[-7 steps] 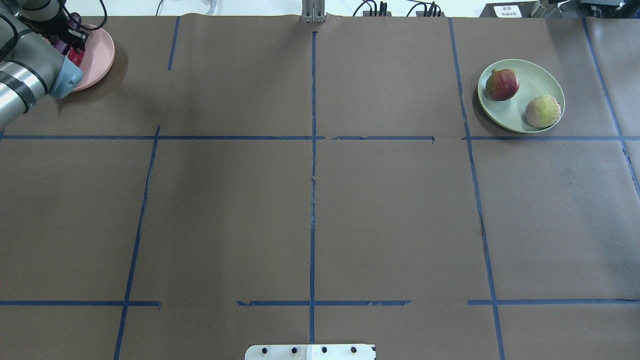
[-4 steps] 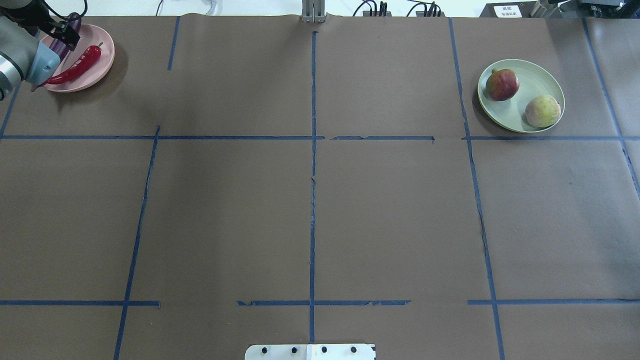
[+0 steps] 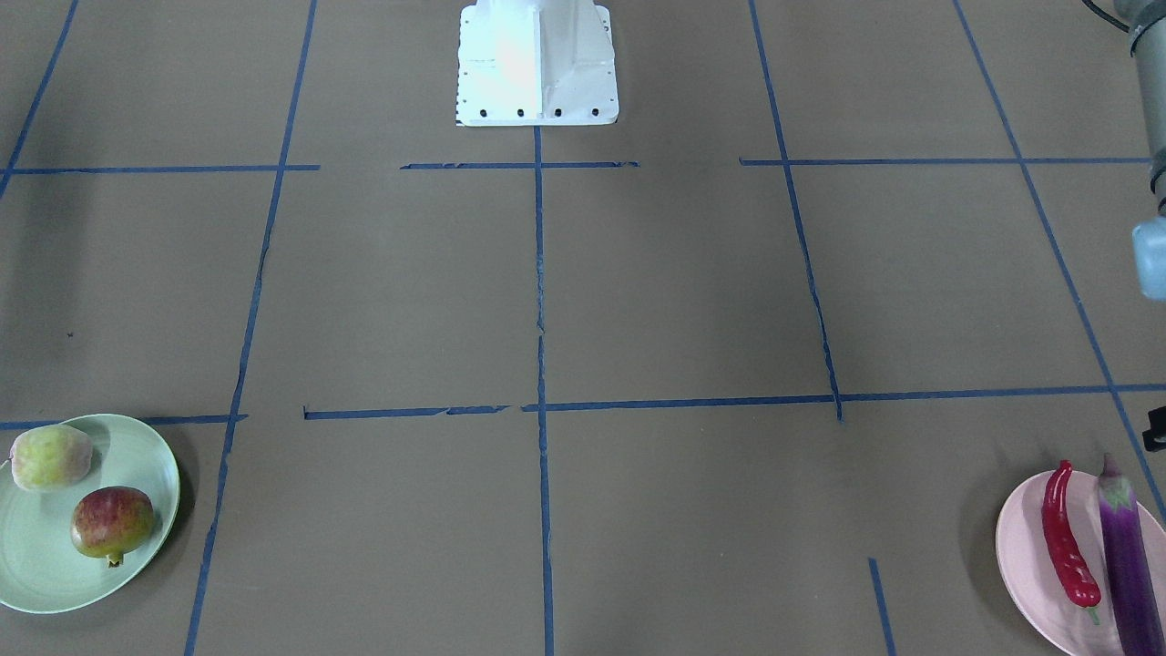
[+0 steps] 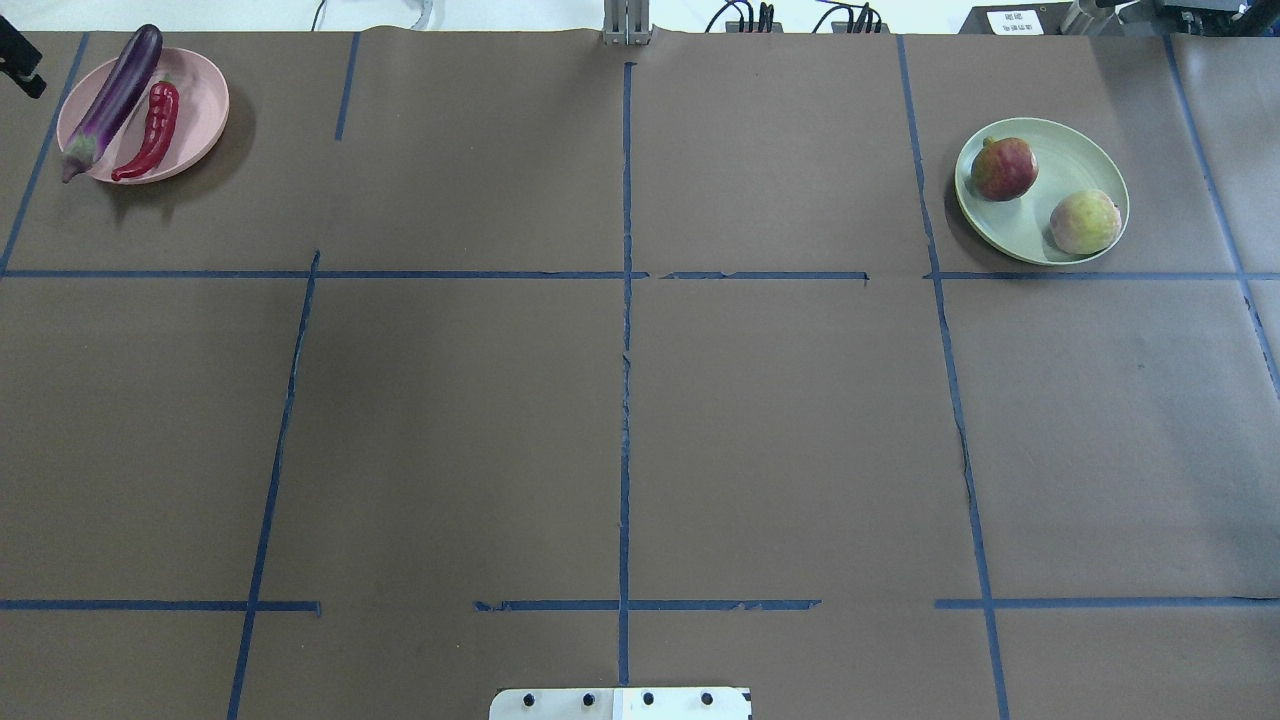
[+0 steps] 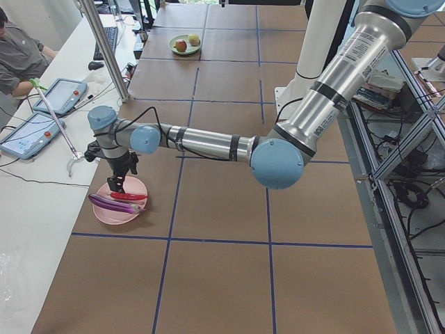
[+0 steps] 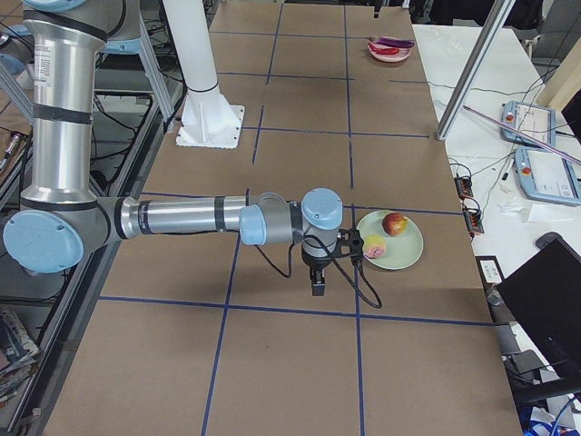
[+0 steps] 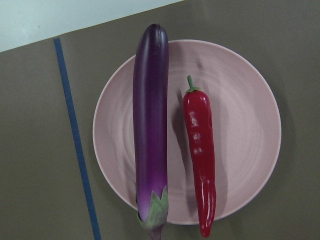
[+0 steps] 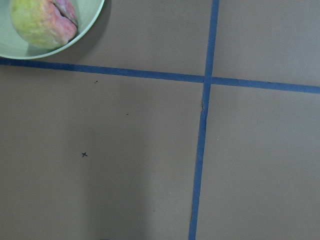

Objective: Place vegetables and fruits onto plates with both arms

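The purple eggplant (image 4: 110,100) and the red chili (image 4: 148,130) lie side by side on the pink plate (image 4: 200,100) at the far left; the left wrist view shows the eggplant (image 7: 150,125), the chili (image 7: 200,150) and the plate (image 7: 245,130) from straight above. The red-blushed fruit (image 4: 1005,168) and the pale green-pink fruit (image 4: 1085,222) sit on the mint green plate (image 4: 1040,240). My left gripper (image 5: 116,186) hangs above the pink plate; I cannot tell its state. My right gripper (image 6: 318,283) hangs beside the green plate (image 6: 404,252); I cannot tell its state.
The table is brown paper with blue tape lines. The white base block (image 3: 537,64) stands at the robot's side. The operators' bench with tablets (image 5: 31,132) and a metal post (image 6: 472,68) borders the far edge.
My left arm has drawn back off the pink plate toward the view's left edge. The eggplant and chili now show whole, and the chili lies more parallel to the eggplant.
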Motion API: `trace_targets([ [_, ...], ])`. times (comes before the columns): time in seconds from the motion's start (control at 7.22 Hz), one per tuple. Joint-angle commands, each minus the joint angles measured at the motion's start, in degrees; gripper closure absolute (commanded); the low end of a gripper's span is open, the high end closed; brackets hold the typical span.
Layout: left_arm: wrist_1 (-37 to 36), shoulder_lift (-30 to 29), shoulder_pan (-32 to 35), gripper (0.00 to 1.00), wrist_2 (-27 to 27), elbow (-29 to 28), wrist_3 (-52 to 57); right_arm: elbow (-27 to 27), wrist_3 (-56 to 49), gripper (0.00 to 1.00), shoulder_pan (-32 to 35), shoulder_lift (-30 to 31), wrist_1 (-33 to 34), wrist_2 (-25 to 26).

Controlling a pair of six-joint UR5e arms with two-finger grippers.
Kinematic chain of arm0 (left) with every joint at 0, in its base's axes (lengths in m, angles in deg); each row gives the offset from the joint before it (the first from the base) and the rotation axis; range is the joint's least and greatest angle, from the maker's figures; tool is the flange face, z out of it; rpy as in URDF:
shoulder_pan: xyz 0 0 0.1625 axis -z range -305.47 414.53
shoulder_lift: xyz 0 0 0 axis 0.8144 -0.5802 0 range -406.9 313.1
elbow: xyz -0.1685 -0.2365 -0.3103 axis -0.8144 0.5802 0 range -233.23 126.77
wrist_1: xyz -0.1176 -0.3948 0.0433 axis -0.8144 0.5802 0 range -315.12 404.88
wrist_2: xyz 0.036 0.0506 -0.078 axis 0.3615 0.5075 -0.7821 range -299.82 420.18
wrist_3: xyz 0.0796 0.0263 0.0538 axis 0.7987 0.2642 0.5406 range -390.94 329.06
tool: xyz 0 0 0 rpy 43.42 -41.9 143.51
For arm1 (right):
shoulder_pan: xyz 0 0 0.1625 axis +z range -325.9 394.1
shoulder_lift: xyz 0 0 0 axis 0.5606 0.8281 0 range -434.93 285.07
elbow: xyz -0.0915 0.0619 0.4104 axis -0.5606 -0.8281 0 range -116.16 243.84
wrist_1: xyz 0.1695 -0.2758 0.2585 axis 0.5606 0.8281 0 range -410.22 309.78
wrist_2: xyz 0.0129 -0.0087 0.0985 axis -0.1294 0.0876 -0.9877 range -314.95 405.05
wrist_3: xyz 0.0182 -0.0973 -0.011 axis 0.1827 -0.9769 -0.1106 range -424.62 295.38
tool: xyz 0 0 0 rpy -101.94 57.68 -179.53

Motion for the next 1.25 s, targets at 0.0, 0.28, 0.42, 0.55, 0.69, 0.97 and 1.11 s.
trace_targets([
  [0.0, -11.21, 10.17, 2.46, 0.0, -0.29, 16.17, 4.13, 3.4, -5.04, 0.0, 3.02, 2.06, 7.75, 0.29],
  [0.28, -10.01, 24.49, 4.91, 0.0, -1.94, 26.29, 4.3, 2.97, -5.06, 0.0, 2.94, 2.51, 7.41, 1.34],
  [0.42, -7.91, 31.25, 7.54, 0.0, -3.7, 29.9, 5.0, 2.97, -5.06, 0.0, 2.94, 2.51, 7.5, 1.26],
  [0.55, -2.23, 37.76, 8.0, 0.0, -4.93, 31.77, 6.23, 2.79, -5.06, 0.0, 2.94, 2.51, 7.5, 1.35],
  [0.69, -0.78, 39.22, 9.05, 0.0, -8.6, 31.7, 6.06, 2.79, -4.97, 0.0, 2.94, 2.51, 7.5, 1.26],
  [0.97, -0.68, 42.38, 9.24, 0.0, -8.29, 32.75, 6.24, 2.88, -5.06, 0.0, 2.94, 2.51, 7.5, 1.26],
  [1.11, -0.33, 43.7, 9.41, 0.0, -8.02, 34.23, 6.67, 2.88, -5.06, 0.0, 2.94, 2.6, 7.5, 1.26],
])
